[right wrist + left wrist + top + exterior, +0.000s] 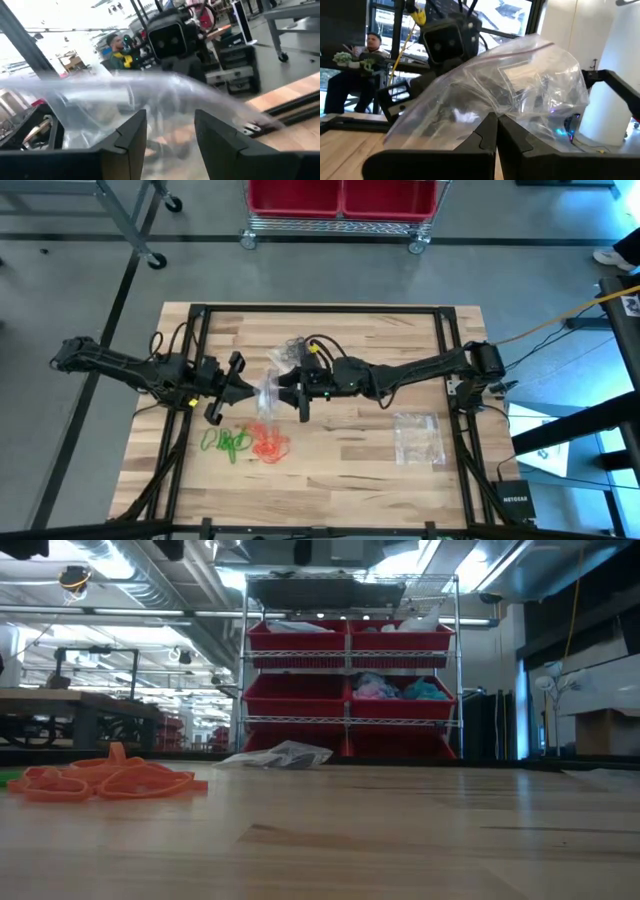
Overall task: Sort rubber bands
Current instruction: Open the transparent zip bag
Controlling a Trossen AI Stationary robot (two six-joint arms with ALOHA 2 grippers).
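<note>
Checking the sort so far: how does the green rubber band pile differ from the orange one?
The green rubber bands lie nearer the left arm's side; the orange rubber bands lie beside them, toward the table's middle. In the low view the orange pile shows whole, the green only as a sliver at the edge. Both are loose tangles on the wooden table.

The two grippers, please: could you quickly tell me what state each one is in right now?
Left gripper: shut on the clear plastic bag, held above the table.
Right gripper: open, fingers apart at the same bag, not clamping it.
</note>
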